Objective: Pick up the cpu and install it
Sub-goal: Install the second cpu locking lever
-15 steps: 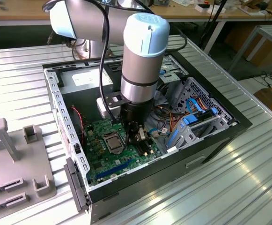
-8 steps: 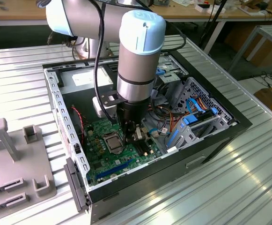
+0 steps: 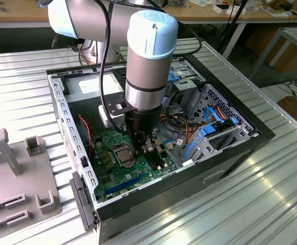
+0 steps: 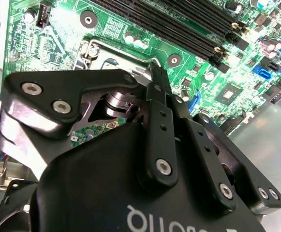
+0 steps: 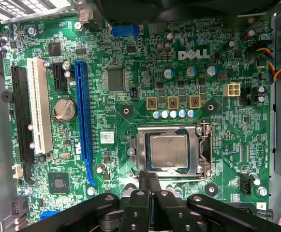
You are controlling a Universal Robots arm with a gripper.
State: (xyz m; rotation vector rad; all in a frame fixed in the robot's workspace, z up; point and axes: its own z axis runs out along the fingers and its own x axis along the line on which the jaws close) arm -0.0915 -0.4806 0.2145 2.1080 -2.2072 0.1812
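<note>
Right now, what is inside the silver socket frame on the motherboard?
The cpu lies flat inside the socket frame, its grey metal top showing. The claw hangs at the frame's edge, fingers together. What is beneath the cpu is covered.

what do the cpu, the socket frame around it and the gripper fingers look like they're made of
cpu: dull grey metal top, matte, likely brushed. Socket frame: bright silver metal, it glints. Gripper fingers: matte black, metal or hard plastic, joined by silver screws.

Bright even light; glare on the motherboard (image 4: 63, 24), gripper body blurred.
</note>
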